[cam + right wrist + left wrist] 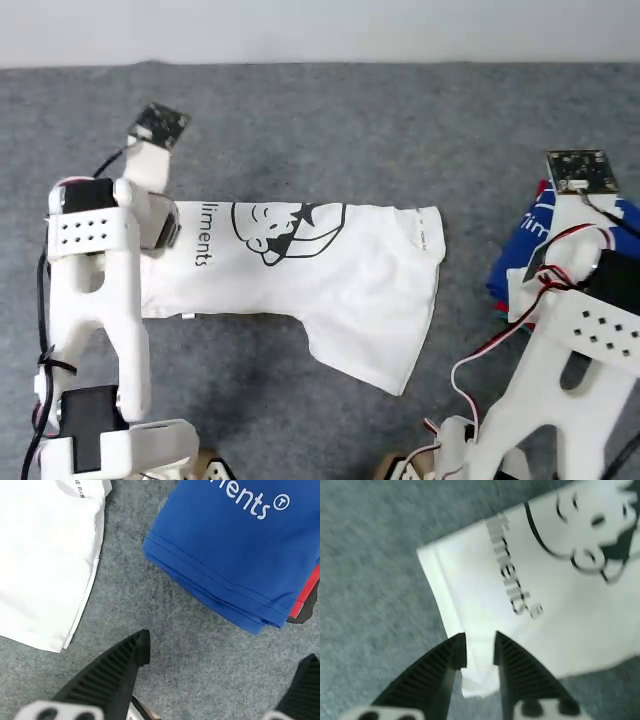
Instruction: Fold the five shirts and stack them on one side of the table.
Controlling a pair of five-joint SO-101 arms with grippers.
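High view: shows white shirt (330, 270) laid across the middle of the grey tabletop (300, 120), black cartoon print up, upper part a long flat band, one flap hanging out toward the near edge. Puts left arm (100, 290) over the shirt's left end, wrist right at the cloth edge. Puts right arm (570, 350) at the far right, partly over a stack of folded shirts (520, 270) with blue shirt (535, 225) on top. Leaves a strip of bare tabletop between white shirt and stack.

Left wrist view: looks down on the white shirt (560, 605) at its folded end, doubled hem along the edge, black lettering and cartoon print beyond. Finds left jaws narrow, a slim gap between the two black tips, right over the corner of that folded end. Cannot tell whether the tips touch cloth.

Right wrist view: finds right jaws wide, gripping nothing, above bare tabletop (190, 645) between the two garments. Places white shirt (45, 555) on one side and blue shirt (225, 545), with white lettering, on the other. Shows a red layer (306, 592) and a dark layer (305, 614) peeking out under the blue at the stack's corner.
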